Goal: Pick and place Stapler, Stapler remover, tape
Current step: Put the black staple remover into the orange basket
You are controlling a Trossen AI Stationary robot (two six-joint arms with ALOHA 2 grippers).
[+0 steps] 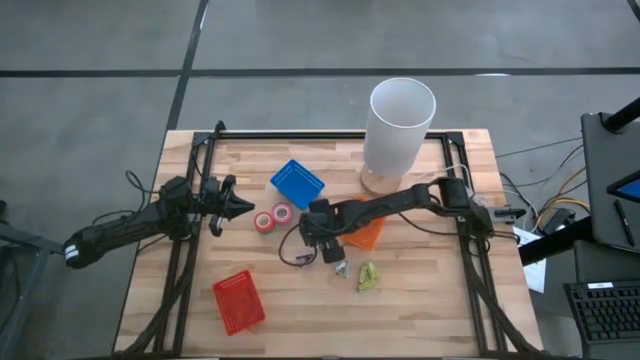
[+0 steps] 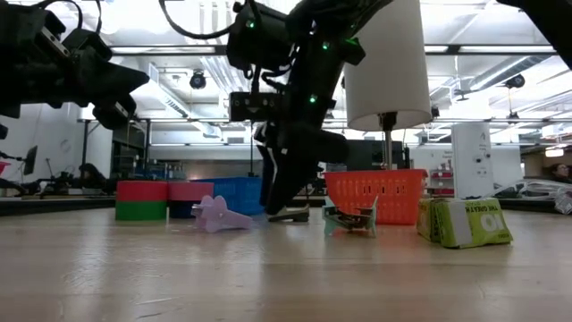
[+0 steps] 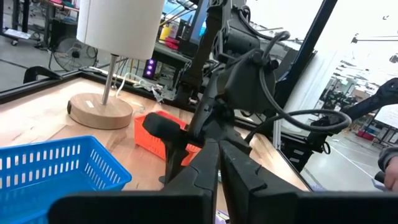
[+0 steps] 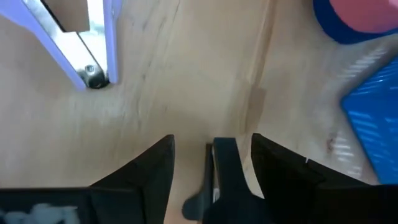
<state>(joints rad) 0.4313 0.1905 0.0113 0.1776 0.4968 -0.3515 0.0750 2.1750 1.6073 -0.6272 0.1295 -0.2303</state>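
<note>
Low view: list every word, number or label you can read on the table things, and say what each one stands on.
Green packet: dark printed letters across its face, too blurred to read with any certainty.
Orange basket, tape, lamp shade: no writing shows.
So no text here can be quoted.

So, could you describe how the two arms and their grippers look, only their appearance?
Both arms are dark, nearly black, with jointed segments. The left gripper ends in two pointed dark fingers. Loose black cables loop along the right arm, and the right gripper sits below a housing with small green lights. No printed markings are readable.
</note>
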